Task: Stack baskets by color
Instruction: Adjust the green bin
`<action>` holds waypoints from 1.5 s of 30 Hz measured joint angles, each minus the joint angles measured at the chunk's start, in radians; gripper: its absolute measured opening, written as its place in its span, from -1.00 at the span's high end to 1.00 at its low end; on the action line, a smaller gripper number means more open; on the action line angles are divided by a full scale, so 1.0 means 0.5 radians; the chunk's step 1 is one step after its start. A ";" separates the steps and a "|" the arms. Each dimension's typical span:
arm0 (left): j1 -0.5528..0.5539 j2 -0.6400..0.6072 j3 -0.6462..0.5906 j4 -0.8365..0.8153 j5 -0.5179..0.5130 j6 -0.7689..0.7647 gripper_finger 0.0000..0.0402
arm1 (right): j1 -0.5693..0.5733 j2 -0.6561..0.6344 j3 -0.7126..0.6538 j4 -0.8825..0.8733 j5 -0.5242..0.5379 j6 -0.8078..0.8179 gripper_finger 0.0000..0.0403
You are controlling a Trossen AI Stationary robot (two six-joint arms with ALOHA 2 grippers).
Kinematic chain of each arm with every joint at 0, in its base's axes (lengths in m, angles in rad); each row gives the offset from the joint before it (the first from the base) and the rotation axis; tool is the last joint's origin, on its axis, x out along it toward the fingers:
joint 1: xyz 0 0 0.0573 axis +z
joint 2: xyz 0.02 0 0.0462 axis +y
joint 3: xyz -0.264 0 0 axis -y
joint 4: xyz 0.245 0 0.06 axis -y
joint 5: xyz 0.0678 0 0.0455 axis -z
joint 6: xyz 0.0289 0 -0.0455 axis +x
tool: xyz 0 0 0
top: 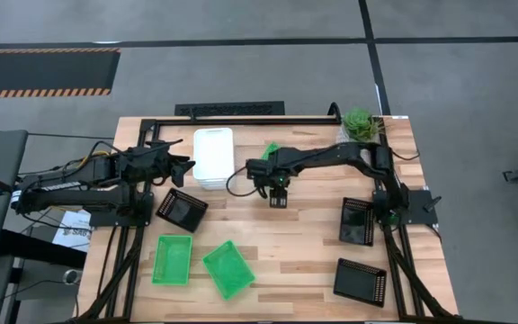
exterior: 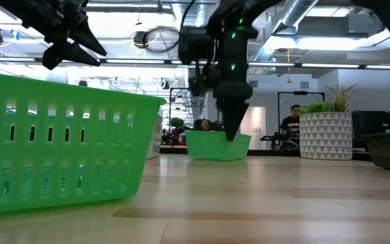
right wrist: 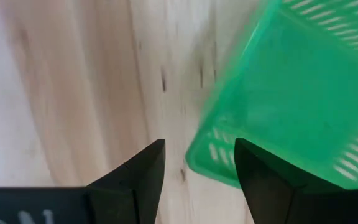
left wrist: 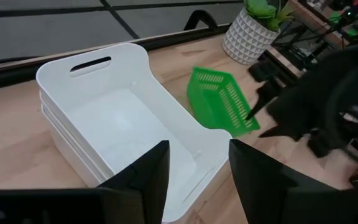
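A stack of white baskets [top: 214,157] [left wrist: 117,118] stands at the far middle of the table. Beside it sits a green basket [top: 271,150] [left wrist: 219,99] [right wrist: 303,93], partly hidden by my right arm. My right gripper [top: 279,193] [right wrist: 197,165] [exterior: 234,132] points down, open, just on the near side of that basket and above the table; the basket's corner shows below its fingers. Two more green baskets [top: 172,259] [top: 228,268] lie near the front left. My left gripper [top: 183,166] [left wrist: 197,180] hangs open above the white stack's left end.
Three black baskets lie apart: one at the left [top: 182,209], one at the right [top: 358,220], one at the front right [top: 360,282]. A potted plant [top: 360,123] [exterior: 325,132] stands at the far right corner. Bare wood lies in the table's middle.
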 joint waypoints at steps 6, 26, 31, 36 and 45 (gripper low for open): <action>0.000 0.000 0.000 0.000 0.000 0.013 0.24 | 0.084 -0.139 0.000 -0.122 0.187 0.151 -0.06; 0.000 0.000 0.000 0.002 -0.010 0.093 0.24 | -0.331 -0.222 -0.424 -0.026 0.488 1.038 0.19; 0.001 0.000 0.000 0.002 -0.048 0.093 0.24 | -0.394 -0.224 -0.423 0.239 0.484 0.829 0.29; 0.001 0.000 0.000 0.002 -0.059 0.092 0.24 | -0.476 -0.224 -0.423 0.453 0.485 0.705 0.36; 0.001 0.001 0.000 0.002 -0.065 0.091 0.24 | -0.566 -0.224 -0.423 0.826 0.407 0.431 0.39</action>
